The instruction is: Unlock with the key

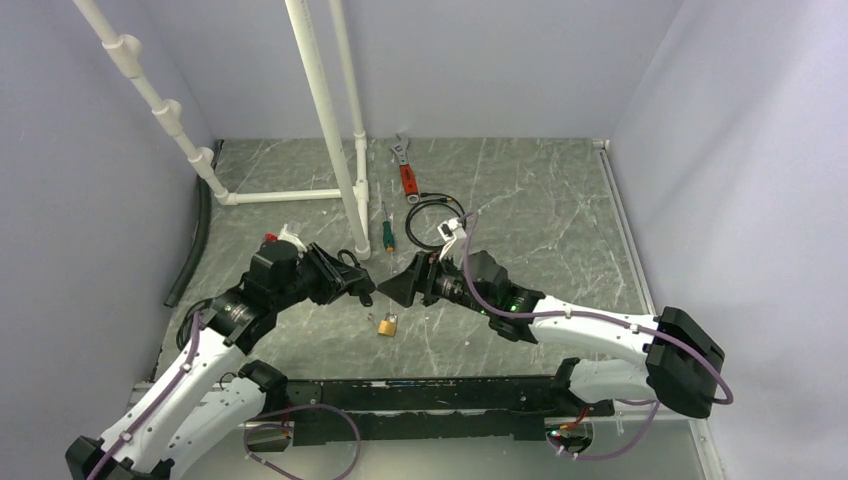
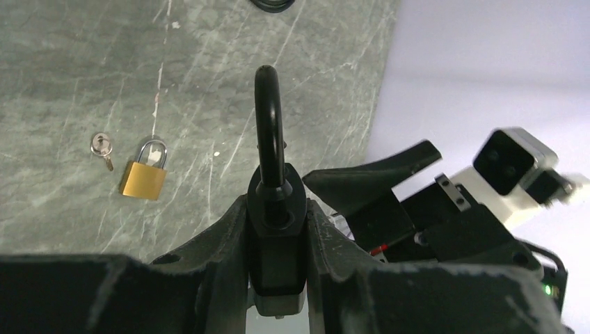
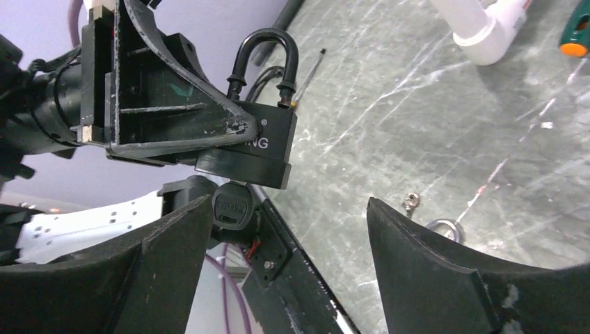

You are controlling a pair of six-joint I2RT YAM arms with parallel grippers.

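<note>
The left end effector (image 1: 352,283) is clamped on the body of the black padlock (image 3: 268,142) and holds it above the counter (image 1: 520,200). Both shackle legs are seated, so the lock reads as not yet open. The key (image 3: 232,207) sits at the underside of the padlock body, apparently in the keyway, with its round black head exposed. The right end effector (image 3: 286,209) has its fingers spread apart and empty; the key head lies just beside one finger, not centred. The step in hand is judged to be gripping the head and rotating it. Centre the head between the fingers before closing, align the wrist axis with the blade, and turn without side load, since the thin blade probably bends easily. Clearance between the two end effectors is tight. A brass padlock (image 2: 142,179) and a small silver key (image 2: 102,145) lie on the counter on the near side. The white pipe frame (image 1: 330,120) stands close on the far side. Open counter lies to the right.
</note>
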